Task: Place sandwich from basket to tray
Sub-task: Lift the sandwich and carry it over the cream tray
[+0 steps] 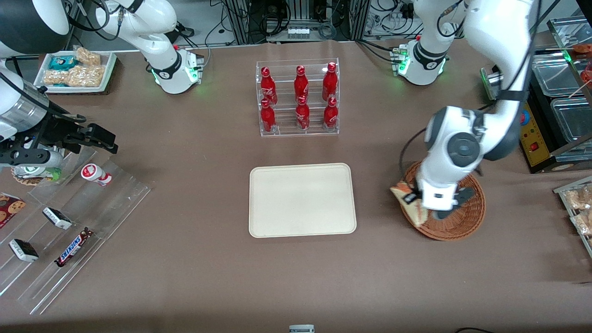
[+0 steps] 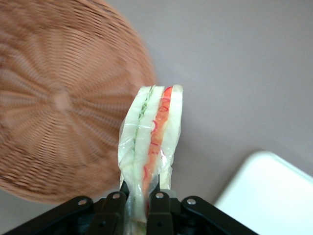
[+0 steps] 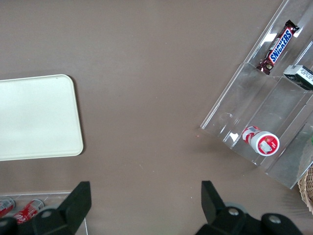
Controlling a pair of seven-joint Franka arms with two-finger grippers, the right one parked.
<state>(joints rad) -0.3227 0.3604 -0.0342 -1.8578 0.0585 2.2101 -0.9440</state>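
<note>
Transfer phase of the pick-and-place. The left arm's end effector (image 2: 139, 205) is clenched on the wrapped triangular sandwich of pale bread with green and orange-red filling layers (image 2: 151, 142), its two black fingers (image 2: 157, 201) pinching the wedge near one end so that most of the length projects free. In the front view the sandwich (image 1: 406, 192) hangs at the rim of the round reddish-brown woven wicker basket (image 1: 467, 217), on the side facing the flat rectangular cream plastic tray with rounded corners (image 1: 303, 200). In the wrist view the basket (image 2: 63, 98) appears empty and a corner of the tray (image 2: 274, 196) is visible, with bare brown counter (image 2: 234, 63) between the two.

The step in hand appears to be the carry from basket to tray. Judged from these views, good execution calls for:

- keeping the sandwich clear of the basket rim until it has passed it, since the wicker edge could catch the loose wrapper;
- moving across the counter smoothly, because the grip is near one end and the soft, film-wrapped wedge may swing or slip;
- keeping the squeeze steady: more force would crush the bread, less risks a drop on the counter;
- lowering over the tray's middle, well inside its low rim, until the wedge is close to or touching the surface before releasing.

The clear acrylic rack of red bottles (image 1: 298, 98), farther from the front camera than the tray, lies off the likely path.
</note>
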